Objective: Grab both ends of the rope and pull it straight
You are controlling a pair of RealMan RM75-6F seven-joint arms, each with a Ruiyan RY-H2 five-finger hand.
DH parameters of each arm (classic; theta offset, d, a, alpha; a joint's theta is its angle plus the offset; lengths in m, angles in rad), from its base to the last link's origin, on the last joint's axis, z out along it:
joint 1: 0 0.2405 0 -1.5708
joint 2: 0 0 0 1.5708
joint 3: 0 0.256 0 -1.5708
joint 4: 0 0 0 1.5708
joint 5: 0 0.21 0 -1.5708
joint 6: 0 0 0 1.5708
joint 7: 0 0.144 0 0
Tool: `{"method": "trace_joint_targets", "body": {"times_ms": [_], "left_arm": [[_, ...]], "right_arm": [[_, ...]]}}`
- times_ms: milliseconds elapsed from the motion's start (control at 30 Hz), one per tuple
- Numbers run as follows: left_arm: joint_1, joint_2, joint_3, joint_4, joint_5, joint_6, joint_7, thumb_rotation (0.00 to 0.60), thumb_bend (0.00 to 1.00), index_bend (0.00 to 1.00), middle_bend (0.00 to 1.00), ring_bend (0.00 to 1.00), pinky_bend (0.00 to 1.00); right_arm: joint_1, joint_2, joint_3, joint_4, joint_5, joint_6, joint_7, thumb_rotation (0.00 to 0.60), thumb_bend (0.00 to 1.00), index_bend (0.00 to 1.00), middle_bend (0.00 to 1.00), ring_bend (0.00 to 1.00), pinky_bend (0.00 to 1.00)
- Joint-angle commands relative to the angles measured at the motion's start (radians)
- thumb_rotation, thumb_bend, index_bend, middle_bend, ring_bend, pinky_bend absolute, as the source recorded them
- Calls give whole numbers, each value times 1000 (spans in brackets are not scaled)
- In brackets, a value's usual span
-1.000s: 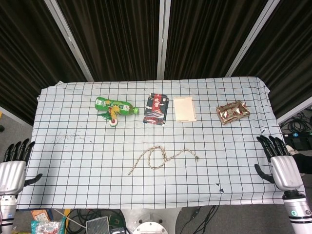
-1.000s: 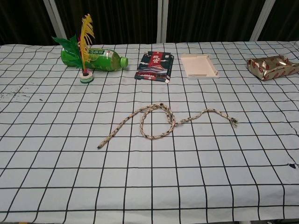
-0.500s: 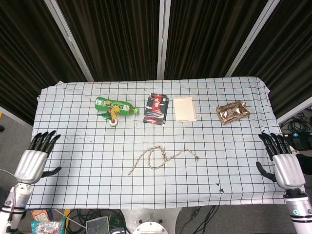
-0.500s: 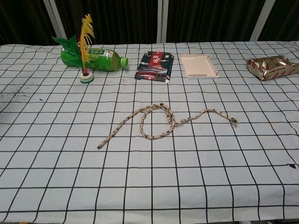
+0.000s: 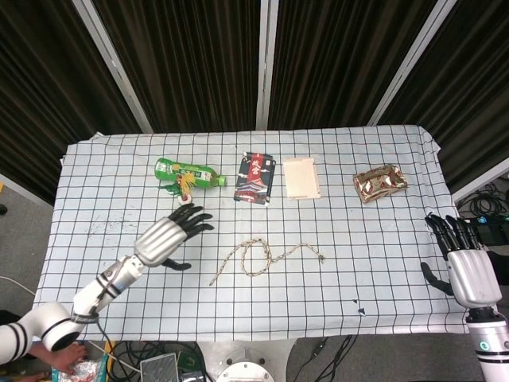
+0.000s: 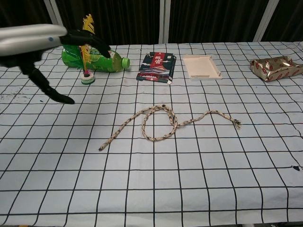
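A braided rope (image 5: 266, 257) (image 6: 163, 123) lies in a loop near the middle of the checked table, one end at the lower left (image 6: 101, 148) and a frayed end at the right (image 6: 236, 124). My left hand (image 5: 170, 234) (image 6: 52, 42) hovers open above the table, left of the rope, with fingers spread and nothing in it. At the table's right edge my right hand (image 5: 463, 263) stands open and empty, far from the rope; the chest view does not show it.
Along the far side lie a green bottle (image 5: 185, 173), a feathered shuttlecock (image 6: 85, 52), a dark packet (image 5: 255, 178), a white tray (image 5: 301, 177) and a shiny gold wrapper (image 5: 379, 182). The checked tablecloth (image 5: 382, 263) covers the whole table.
My left arm has swung in from the table's left edge to above the cloth, left of the rope. The right hand has barely shifted. The rope lies as before.
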Motion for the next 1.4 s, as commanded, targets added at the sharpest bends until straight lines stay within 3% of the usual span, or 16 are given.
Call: {"method": "trace_joint_targets", "body": {"times_ms": [33,333,667,1400], "left_arm": [[-75,-74,-10,32,-23,-84,1,600,39,204,99,0,0],[-135,-205,-2,48,-157,-197,126,600,40,178,93,0,0],[-95,-311,16,73,-316,-152,370,600,40,166,85,0,0],[-67,-305,31,111,-412,-63,567,600,40,163,81,0,0]], "right_arm": [[1,1,0,-1,2,-3,-2,600,268,41,78,0,0],[1,0,-3,-1,6,-9,-1,600,268,41,78,0,0],[-3,-3,-9,4,3,-8,9,600,268,41,78,0,0],[-5,-4,-12,6,-7,-1,16,600,269,41,78,0,0]]}}
